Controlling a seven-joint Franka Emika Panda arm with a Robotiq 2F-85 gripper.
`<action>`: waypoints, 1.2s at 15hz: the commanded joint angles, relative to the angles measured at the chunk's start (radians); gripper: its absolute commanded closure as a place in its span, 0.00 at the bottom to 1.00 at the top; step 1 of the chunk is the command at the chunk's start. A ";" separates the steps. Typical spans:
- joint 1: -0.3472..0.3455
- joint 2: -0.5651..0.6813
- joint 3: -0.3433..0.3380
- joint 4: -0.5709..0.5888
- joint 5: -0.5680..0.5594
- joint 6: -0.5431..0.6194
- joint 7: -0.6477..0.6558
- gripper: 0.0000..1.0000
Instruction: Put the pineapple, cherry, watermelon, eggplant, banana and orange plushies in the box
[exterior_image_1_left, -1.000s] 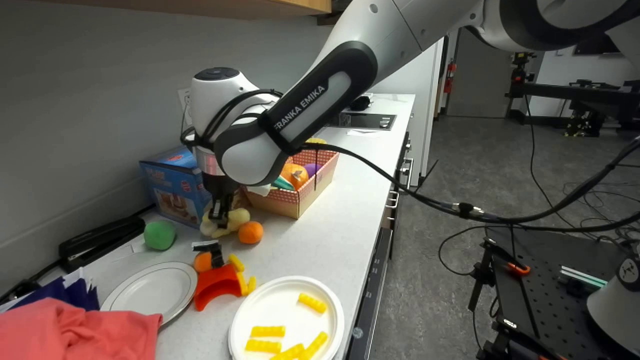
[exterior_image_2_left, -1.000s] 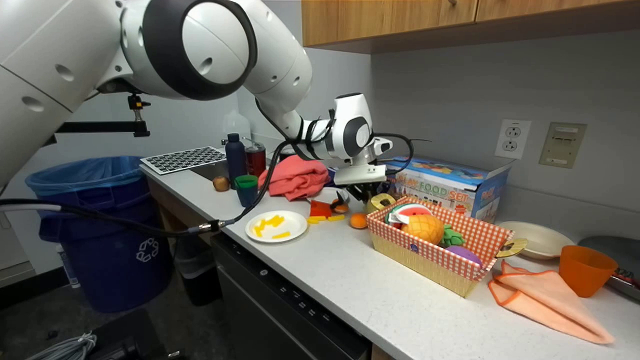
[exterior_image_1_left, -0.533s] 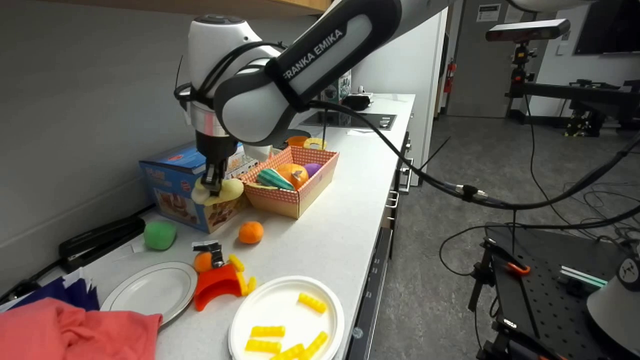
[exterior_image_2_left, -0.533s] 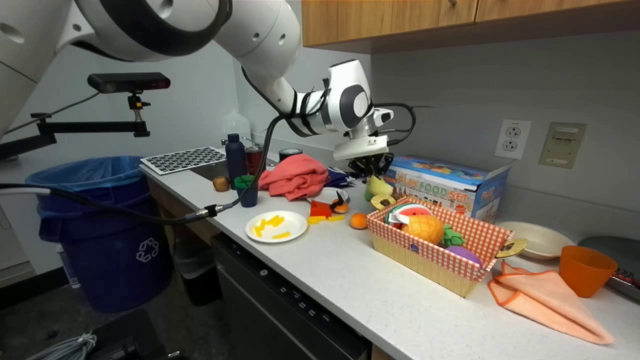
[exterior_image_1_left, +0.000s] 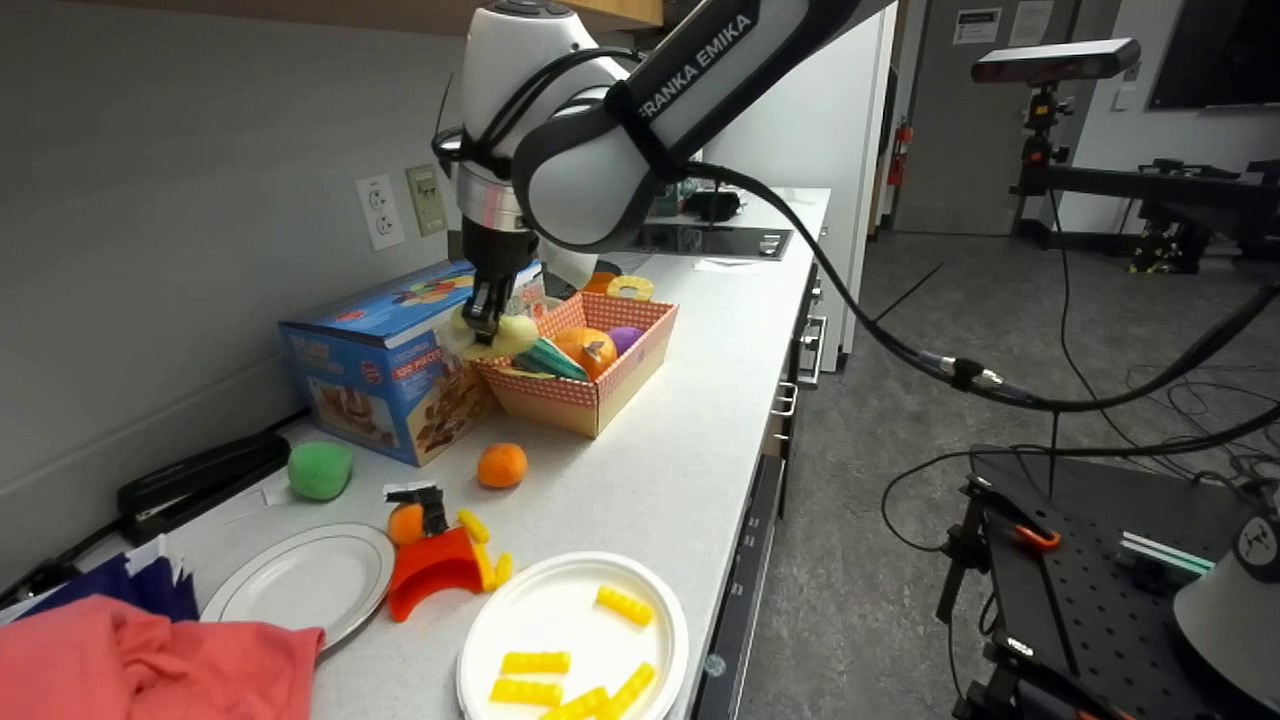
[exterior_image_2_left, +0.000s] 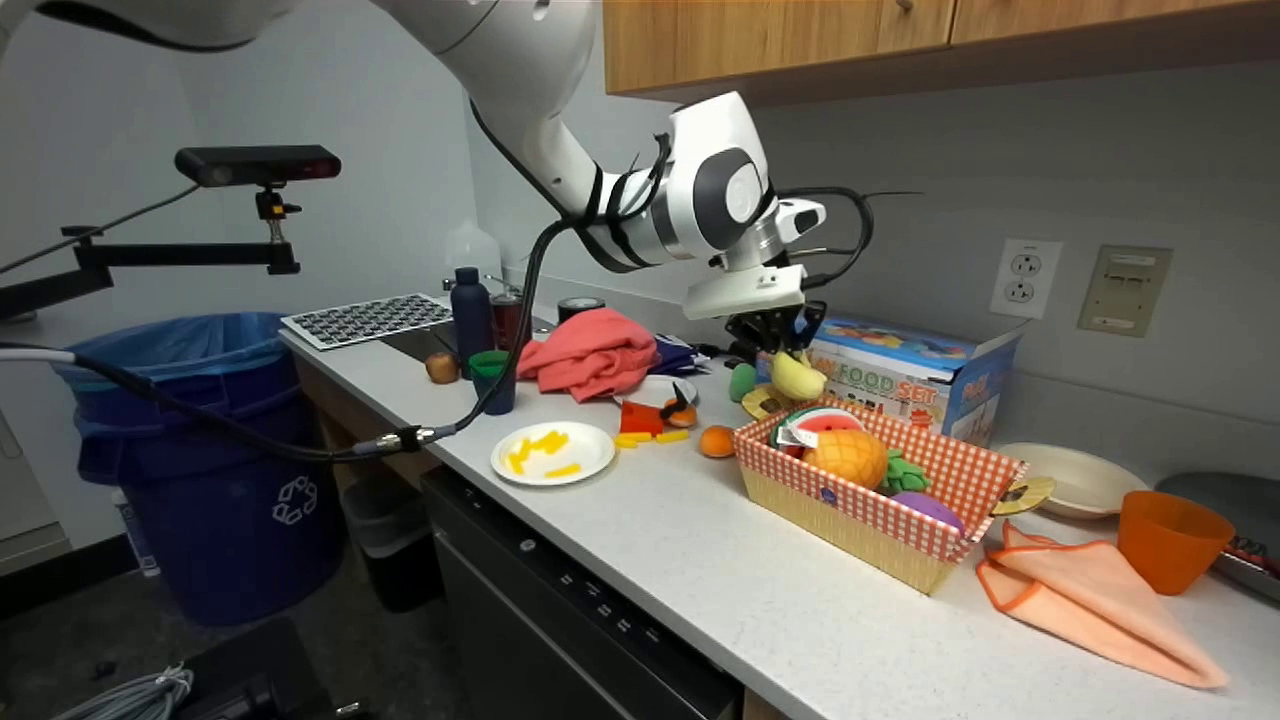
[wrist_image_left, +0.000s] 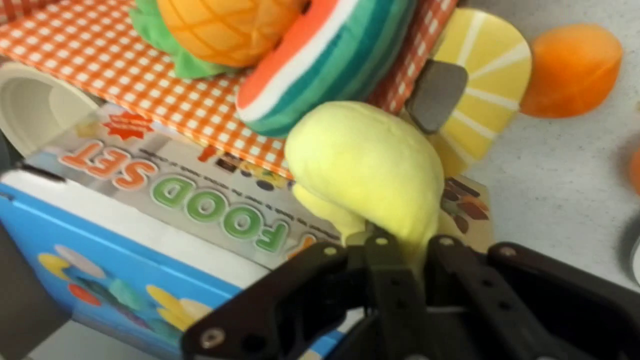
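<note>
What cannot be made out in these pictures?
Banana: wrist view, gripped end behind the pincer.
Pineapple: wrist view, cut by the top edge.
Eggplant: in an exterior view, lower part behind the checked box's wall.
Cherry: clearly recognisable in no view; the checked box may hide it.
Orange thing: wrist view, cut by the right edge.

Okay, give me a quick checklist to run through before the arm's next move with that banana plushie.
1. Banana held in the gripper: ok.
2. Banana fully over the box: not ok, it seems to overhang the end edge.
3. Pineapple, watermelon and eggplant in the box: ok.
4. Orange in the box: not ok, it lies on the counter.
5. Cherry in the box: cannot tell, none clearly visible.
</note>
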 joint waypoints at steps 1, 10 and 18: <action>-0.003 -0.059 -0.057 -0.121 -0.042 0.080 0.101 0.97; 0.098 -0.057 -0.278 -0.188 -0.221 0.178 0.470 0.56; 0.165 -0.087 -0.318 -0.208 -0.279 0.235 0.550 0.00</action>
